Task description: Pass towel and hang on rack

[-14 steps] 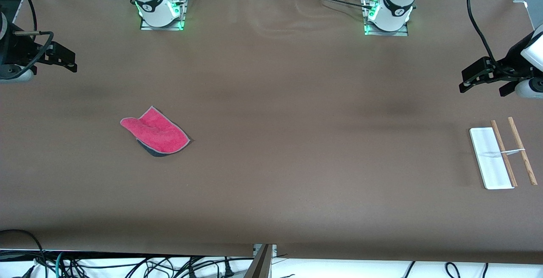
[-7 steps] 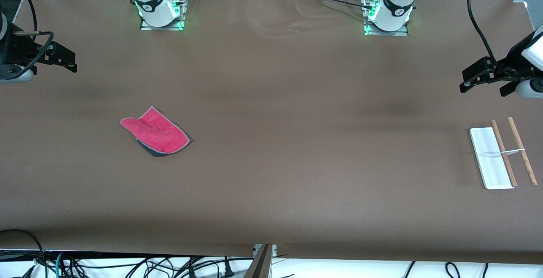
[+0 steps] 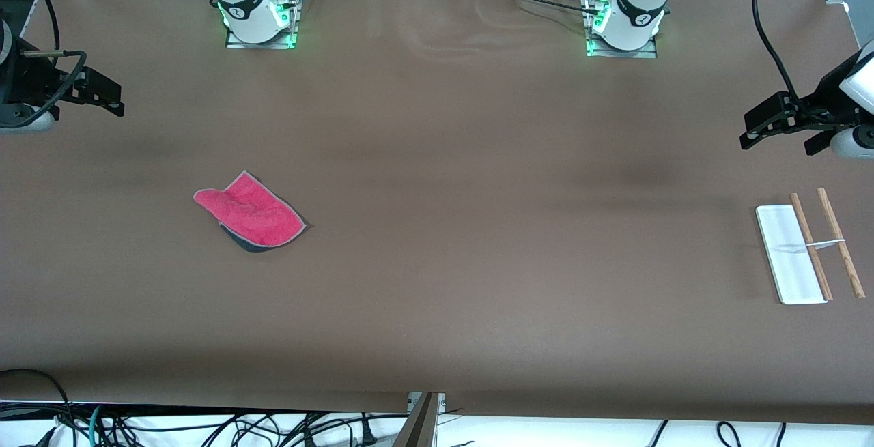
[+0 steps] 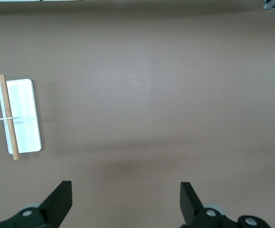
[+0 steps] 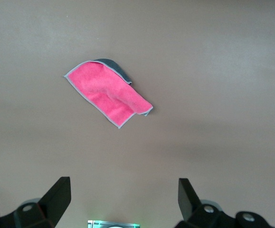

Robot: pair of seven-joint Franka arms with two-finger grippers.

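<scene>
The towel (image 3: 251,217) lies flat on the brown table toward the right arm's end, pink-red face up, with a dark grey corner showing under it; the right wrist view also shows the towel (image 5: 108,95). The rack (image 3: 792,256) stands toward the left arm's end, with a white base and two thin wooden rods (image 3: 838,242); the left wrist view shows the rack (image 4: 25,114) too. My right gripper (image 3: 109,97) hangs open above the table's end, away from the towel, as the right wrist view (image 5: 123,186) confirms. My left gripper (image 3: 775,134) hangs open above the table by the rack (image 4: 125,190). Neither holds anything.
The bases of two other arms stand along the table edge farthest from the front camera. Cables (image 3: 205,426) hang below the nearest edge. A black cable (image 3: 768,37) runs to the left arm.
</scene>
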